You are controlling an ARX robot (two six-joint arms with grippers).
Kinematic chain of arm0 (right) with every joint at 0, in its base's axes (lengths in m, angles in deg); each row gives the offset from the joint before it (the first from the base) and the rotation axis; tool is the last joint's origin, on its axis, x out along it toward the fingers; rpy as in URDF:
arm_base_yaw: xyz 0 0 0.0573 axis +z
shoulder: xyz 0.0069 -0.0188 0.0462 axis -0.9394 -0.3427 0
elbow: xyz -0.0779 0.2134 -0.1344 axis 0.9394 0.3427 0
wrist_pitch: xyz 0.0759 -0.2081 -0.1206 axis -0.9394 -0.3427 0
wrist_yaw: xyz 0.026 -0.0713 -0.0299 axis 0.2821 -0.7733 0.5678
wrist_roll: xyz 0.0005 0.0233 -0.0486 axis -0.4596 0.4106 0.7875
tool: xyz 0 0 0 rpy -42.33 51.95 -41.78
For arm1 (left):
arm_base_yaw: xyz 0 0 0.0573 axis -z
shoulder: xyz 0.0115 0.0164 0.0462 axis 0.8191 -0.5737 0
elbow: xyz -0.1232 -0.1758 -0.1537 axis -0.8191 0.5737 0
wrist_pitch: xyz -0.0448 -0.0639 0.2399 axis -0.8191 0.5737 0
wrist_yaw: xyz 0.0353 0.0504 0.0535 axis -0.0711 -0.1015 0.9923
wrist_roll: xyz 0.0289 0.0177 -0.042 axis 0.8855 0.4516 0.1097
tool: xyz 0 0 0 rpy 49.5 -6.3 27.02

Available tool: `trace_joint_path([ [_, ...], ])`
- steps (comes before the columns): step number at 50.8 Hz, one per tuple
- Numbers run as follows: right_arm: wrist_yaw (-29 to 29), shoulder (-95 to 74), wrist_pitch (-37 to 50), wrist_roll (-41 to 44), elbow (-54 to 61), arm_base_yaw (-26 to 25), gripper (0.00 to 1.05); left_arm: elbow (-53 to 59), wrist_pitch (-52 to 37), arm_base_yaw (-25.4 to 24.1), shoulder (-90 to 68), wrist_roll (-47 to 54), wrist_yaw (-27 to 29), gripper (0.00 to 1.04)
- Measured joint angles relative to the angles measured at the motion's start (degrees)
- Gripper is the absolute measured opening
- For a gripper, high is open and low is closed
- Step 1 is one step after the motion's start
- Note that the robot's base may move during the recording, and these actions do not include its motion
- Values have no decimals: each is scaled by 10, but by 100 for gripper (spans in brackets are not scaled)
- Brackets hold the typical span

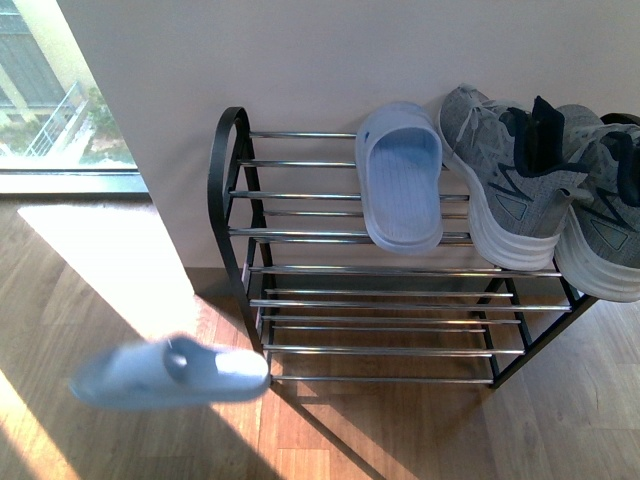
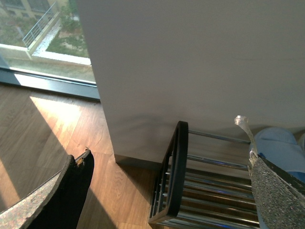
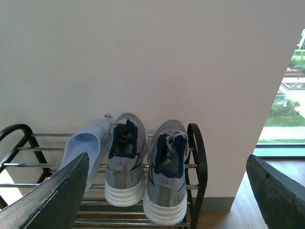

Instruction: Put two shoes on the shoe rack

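Sneakers [image 3: 125, 164] well beyond spread right pincer [image 3: 167, 160]

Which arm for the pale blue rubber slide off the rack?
Left: the slide sits by the black-framed chrome rack's left end, which the left wrist view faces; right faces the grey knit sneakers.

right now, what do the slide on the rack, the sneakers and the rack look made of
Slide sandal: pale blue, matte, moulded, probably rubber or foam. Sneakers: grey knit uppers, ribbed white soles, likely foam. Shoe rack: shiny chrome-look rods, glossy black frames.
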Motion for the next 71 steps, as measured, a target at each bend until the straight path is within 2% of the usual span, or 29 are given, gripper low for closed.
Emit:
trace_joint_path([
  [13, 0, 0, 0, 0, 0, 0, 96, -20, -10, 15, -33, 11, 2, 95],
  [32, 0, 0, 0, 0, 0, 0, 96, 91, -42, 10, -59, -34, 5, 95],
  [42, 0, 0, 0, 0, 0, 0, 96, 126, -44, 11, -27, -56, 26, 95],
  [60, 0, 0, 0, 0, 0, 0, 96, 238, 11, 34, 45, -155, 74, 95],
  [71, 0, 0, 0, 0, 0, 0, 96, 286, 10, 2, 15, -219, 64, 95],
])
